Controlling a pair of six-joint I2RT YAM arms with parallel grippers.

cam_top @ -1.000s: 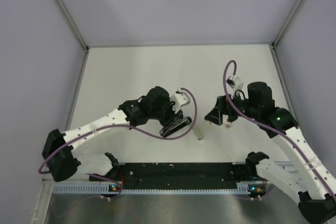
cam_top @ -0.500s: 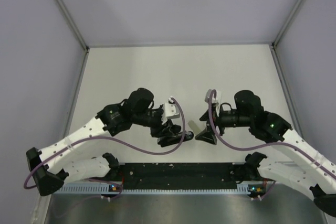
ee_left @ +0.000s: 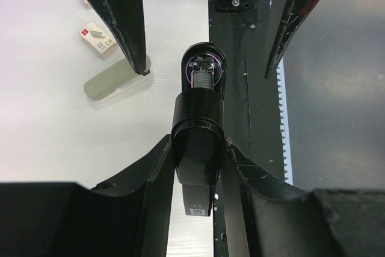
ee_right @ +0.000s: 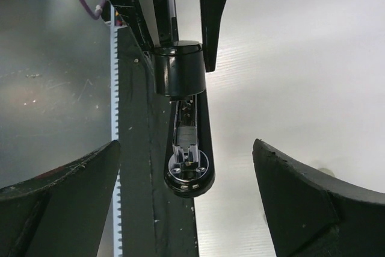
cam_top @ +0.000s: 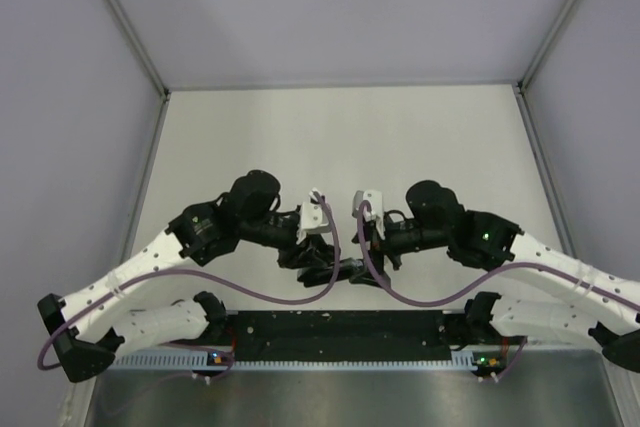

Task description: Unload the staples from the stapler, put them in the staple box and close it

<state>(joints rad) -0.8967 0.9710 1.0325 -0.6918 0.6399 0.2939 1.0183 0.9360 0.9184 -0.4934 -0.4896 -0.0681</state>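
Stapler (ee_left: 197, 148) sits clamped in left jaws, right jaws wide; box (ee_left: 98, 38) print unreadable

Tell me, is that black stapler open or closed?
Open, it seems: the stapler, clamped in the left gripper, shows its metal staple channel uncovered. Whether staples remain inside, I cannot tell.

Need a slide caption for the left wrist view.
Left gripper holds the black stapler; the open right gripper stands astride its far end, not touching.
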